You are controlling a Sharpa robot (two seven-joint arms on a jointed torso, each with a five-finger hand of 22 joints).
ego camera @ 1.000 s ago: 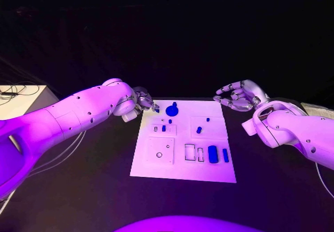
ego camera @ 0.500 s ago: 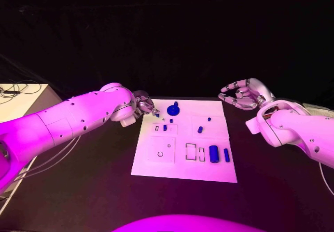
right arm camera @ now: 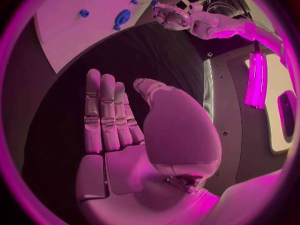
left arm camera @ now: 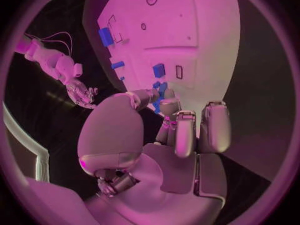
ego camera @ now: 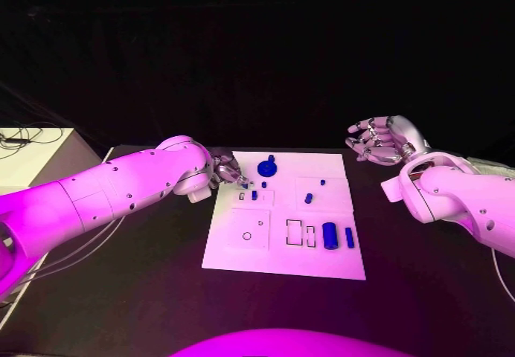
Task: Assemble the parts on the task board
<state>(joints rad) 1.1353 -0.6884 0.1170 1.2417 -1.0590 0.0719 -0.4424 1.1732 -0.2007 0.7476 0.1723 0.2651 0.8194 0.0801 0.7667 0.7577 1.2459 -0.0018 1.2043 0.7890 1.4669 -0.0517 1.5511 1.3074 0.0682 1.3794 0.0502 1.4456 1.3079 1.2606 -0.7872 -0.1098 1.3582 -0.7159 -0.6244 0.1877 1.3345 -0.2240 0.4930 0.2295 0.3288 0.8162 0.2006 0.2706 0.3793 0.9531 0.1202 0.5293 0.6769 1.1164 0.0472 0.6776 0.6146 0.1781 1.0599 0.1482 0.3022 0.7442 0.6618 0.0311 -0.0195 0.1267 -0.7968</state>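
1. Head view, nearest row of the task board [ego camera: 281, 260]: a wide blue bar [ego camera: 328, 236] and a thin blue bar [ego camera: 349, 237] lie side by side at the right, long axes running near-to-far, just beside two outlined slots [ego camera: 299, 233]. No hand is near them.
2. Mid board: small blue peg [ego camera: 308, 198] stands right of centre, a smaller blue piece [ego camera: 253, 195] left of centre, beside a small slot.
3. Far left of board: left hand [ego camera: 225, 168] sits over the board's far-left edge, fingers curled together. In the left wrist view the fingertips [left arm camera: 164, 105] are closed around a small blue part [left arm camera: 161, 90]; looks pinched, but the grip itself is partly hidden.
4. Key relation: the round blue piece [ego camera: 266, 168] lies just to the right of the left hand, at the board's far edge. Left hand is clearly the nearer one to it and to the left-side slots; judgement: any insertion there falls to the left arm.
5. Farthest: right hand [ego camera: 384, 140] is raised off the board past its far-right corner, well apart from all parts. Right wrist view shows its fingers [right arm camera: 105, 116] straight, side by side, thumb apart, holding nothing.
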